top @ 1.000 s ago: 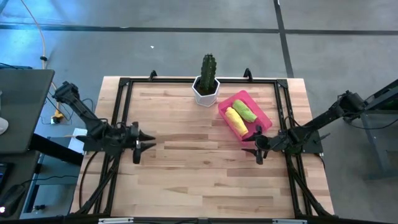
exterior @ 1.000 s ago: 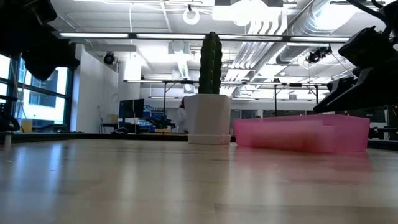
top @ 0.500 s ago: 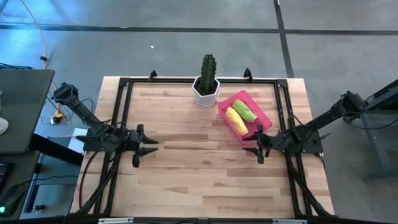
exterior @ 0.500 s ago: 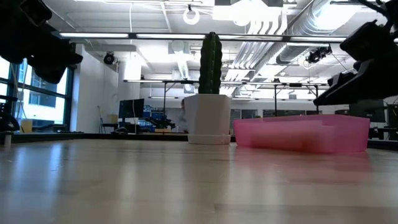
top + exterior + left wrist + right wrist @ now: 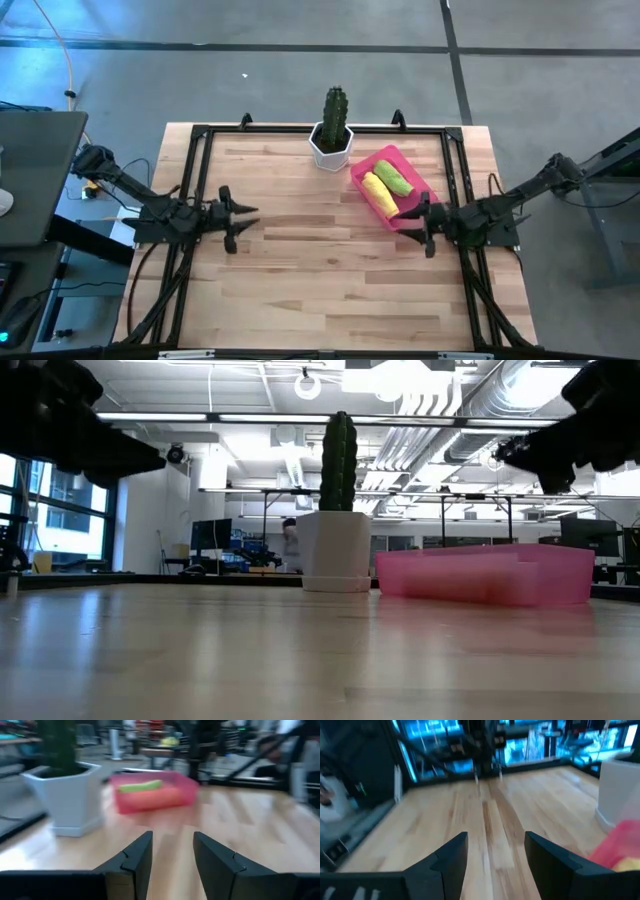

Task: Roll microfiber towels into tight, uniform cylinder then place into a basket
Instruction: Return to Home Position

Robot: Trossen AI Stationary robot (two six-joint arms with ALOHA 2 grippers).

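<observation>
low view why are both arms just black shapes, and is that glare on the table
Low view: the ceiling lights sit behind the left arm and right arm, so both are backlit into silhouettes, and yes, pale reflections streak the table. High view: the light is even with only soft shadows, so the basket, yellow towel and green towel read plainly.

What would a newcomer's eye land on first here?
A bright pink plastic tray at the far right of the wooden table holds a rolled yellow towel and a rolled lime green towel. Beside it stands a white hexagonal pot with a tall green cactus. The left gripper and right gripper hover open and empty at the table's sides.
</observation>
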